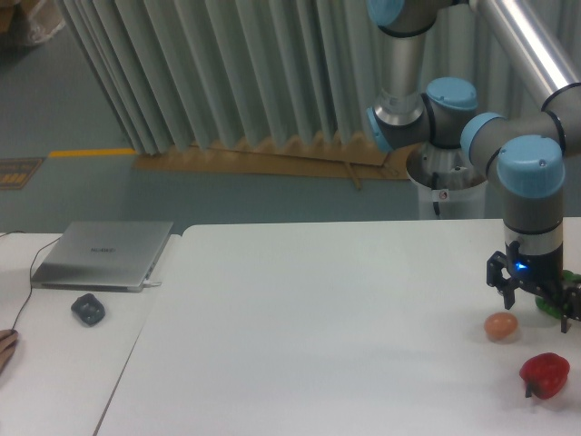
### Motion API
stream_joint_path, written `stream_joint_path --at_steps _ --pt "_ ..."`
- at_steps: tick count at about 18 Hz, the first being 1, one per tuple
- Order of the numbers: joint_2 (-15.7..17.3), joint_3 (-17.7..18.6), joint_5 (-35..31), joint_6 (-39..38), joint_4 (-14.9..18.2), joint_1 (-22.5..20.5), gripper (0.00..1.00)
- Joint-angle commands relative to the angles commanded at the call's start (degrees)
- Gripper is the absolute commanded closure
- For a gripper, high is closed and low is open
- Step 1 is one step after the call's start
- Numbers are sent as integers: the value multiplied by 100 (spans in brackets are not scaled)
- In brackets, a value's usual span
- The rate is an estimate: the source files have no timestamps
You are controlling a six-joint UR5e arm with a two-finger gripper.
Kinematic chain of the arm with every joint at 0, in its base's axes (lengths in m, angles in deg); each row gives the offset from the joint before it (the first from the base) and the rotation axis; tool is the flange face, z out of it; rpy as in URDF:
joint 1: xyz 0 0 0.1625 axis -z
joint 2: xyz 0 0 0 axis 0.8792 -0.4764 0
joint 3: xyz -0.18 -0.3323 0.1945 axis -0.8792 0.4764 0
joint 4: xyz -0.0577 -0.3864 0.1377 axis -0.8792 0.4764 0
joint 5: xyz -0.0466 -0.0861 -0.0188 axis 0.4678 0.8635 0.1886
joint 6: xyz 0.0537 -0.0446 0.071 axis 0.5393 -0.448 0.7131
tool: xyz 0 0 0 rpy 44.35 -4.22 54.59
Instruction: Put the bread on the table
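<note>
While hand (534,307) hovers, egg (500,326) sits beside.

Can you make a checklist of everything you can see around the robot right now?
Surface: white table, mostly bare.
Job's things: bread not seen; may be hidden behind the gripper.
Clutter: tan egg, red pepper, something green behind the gripper.
Grippers: gripper well above the table's right side, beside the egg; jaws unclear.
Cables: dark cable by the closed laptop.
Surroundings: side desk, mouse, grey curtain.
</note>
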Motion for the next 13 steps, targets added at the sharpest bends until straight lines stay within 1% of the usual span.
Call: stream_joint_path --at_steps 1,2,6,9,13 --pt "10 80 5 -73 -21 7 0" --pt "37 107 -30 -65 -117 -28 0" --pt "63 142 -30 5 -126 -81 0" --pt "72 98 -30 269 -126 -142 0" --pt "72 107 -21 278 -126 -134 0"
